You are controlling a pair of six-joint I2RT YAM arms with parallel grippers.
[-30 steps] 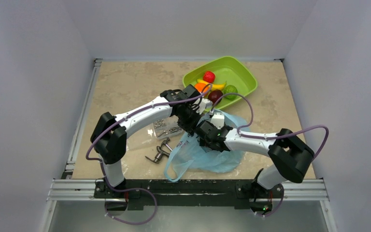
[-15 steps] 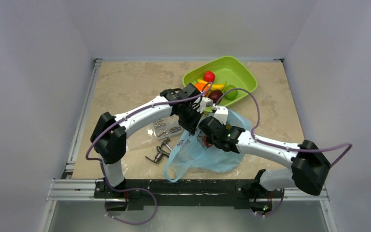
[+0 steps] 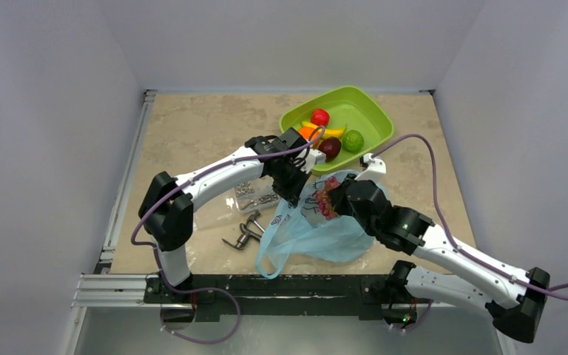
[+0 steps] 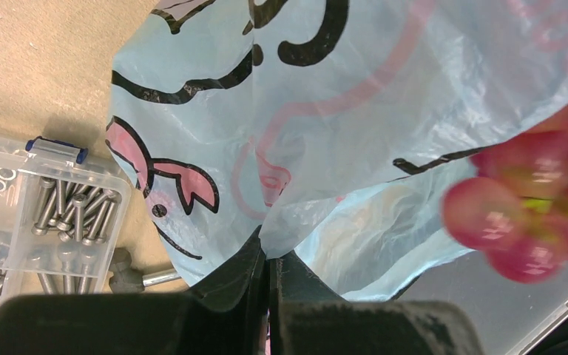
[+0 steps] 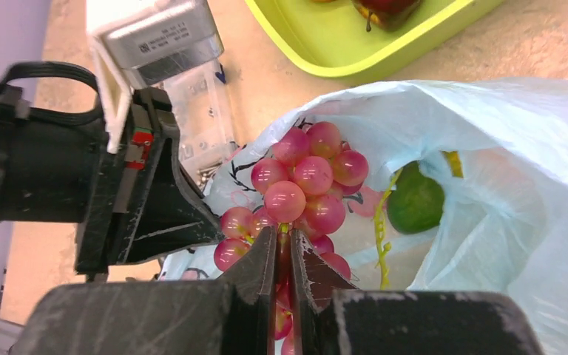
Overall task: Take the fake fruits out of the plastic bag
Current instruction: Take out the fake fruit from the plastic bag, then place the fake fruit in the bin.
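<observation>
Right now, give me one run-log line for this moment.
left gripper: shut on plastic bag | right gripper: shut on red grape bunch | green fruit: inside bag

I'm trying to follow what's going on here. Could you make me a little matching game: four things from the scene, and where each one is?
1 red grape bunch
2 plastic bag
3 dark plum
4 clear screw case

A in the green tray
B on the table beside the bag
C clamped in the right hand
D edge pinched by the left hand

Pairs: 1-C, 2-D, 3-A, 4-B
</observation>
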